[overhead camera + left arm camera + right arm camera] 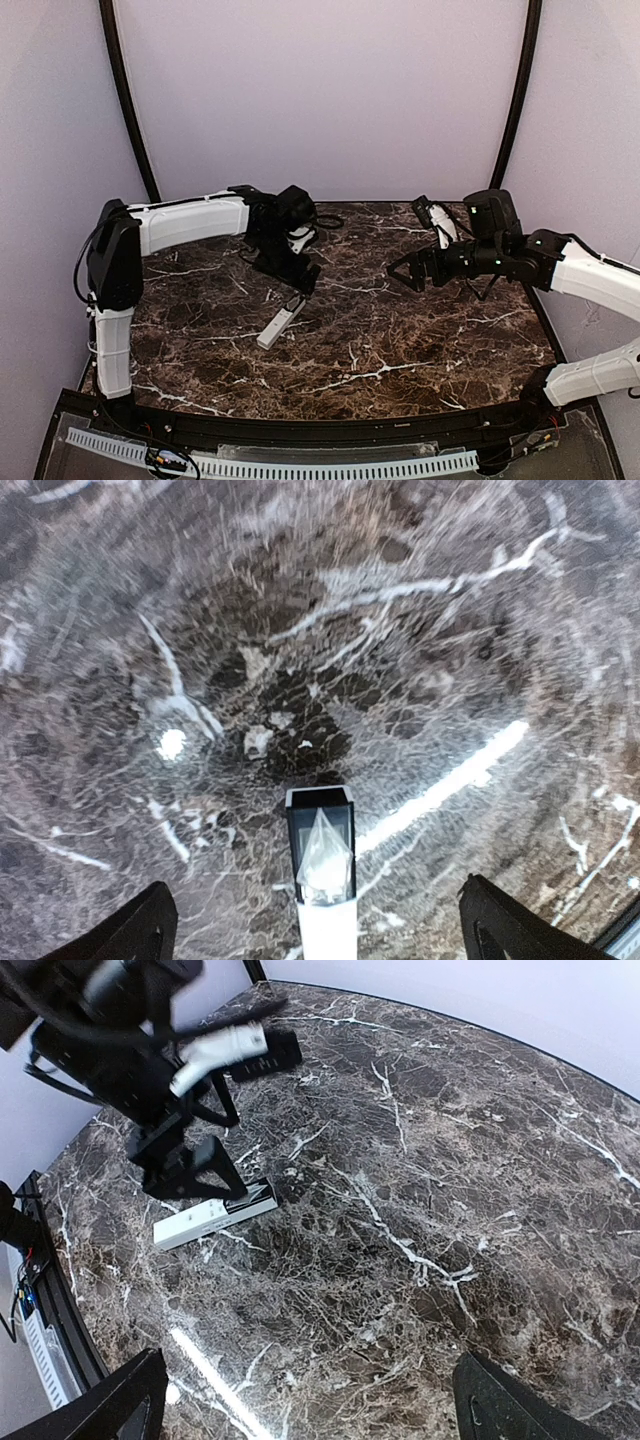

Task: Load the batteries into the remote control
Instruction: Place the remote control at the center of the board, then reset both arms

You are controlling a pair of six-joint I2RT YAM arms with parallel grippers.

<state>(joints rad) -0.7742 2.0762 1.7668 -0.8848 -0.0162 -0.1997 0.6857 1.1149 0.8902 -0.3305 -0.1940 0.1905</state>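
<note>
Left wrist view: left gripper [315, 910] hangs released over the remote control [322, 865], probably light, stiff and slick; pinch its long sides. Right gripper [305, 1375] gapes empty.

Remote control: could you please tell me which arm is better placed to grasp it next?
Left. Its open claw hangs right over the remote control, a finger either side; the right claw, also open, sits well off to the side.

Left gripper [300, 278] (right gripper [405, 272] too) spread wide.
</note>
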